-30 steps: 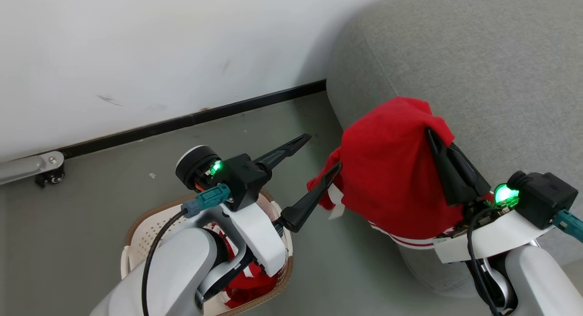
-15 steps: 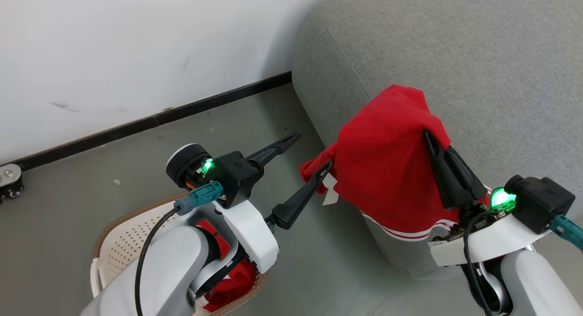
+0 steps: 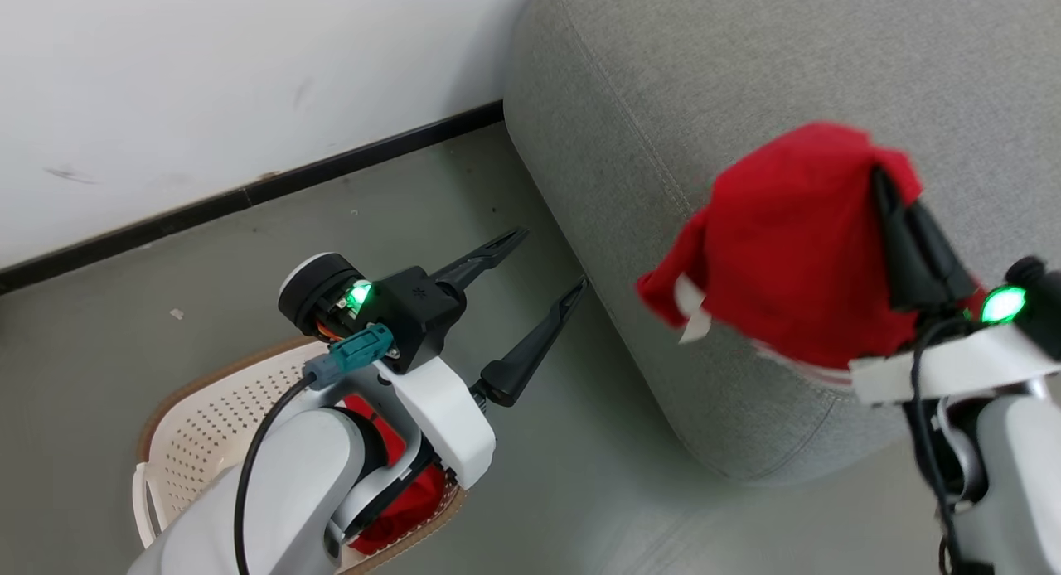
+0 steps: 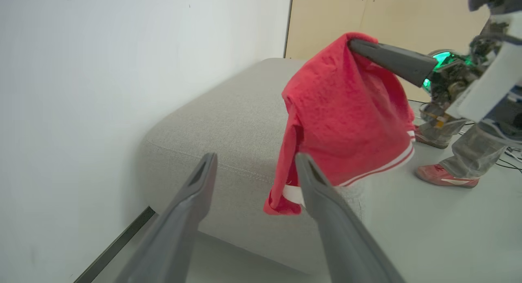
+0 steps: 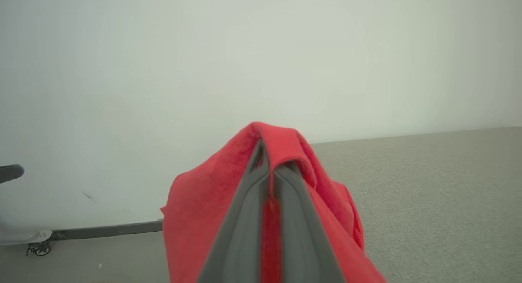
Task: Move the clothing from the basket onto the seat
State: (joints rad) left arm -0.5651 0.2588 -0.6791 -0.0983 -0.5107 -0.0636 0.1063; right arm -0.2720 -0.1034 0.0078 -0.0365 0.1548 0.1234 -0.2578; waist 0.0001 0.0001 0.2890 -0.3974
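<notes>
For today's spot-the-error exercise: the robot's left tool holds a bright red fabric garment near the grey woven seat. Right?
No: the right tool holds the bright red fabric garment near the grey woven seat; the left tool is open, as the head view shows.

This is a bare test room dressed with a few homely props, more lab than home. Ahead of the left tool (image 3: 552,256) a plain white wall (image 3: 207,78) with black skirting (image 3: 249,195) meets a smooth grey floor (image 3: 207,310). The homely things are a grey seat (image 3: 746,78) right of that tool, a basket (image 3: 215,409) back under its arm, and red clothing (image 3: 787,244). Past the seat in the left wrist view are a pale wood panel (image 4: 326,18), loose cables (image 4: 513,160) on the floor and a person's shoes (image 4: 444,176). Left of the right tool (image 5: 270,160), a castor (image 5: 38,247) on a metal leg sits by the skirting.
</notes>
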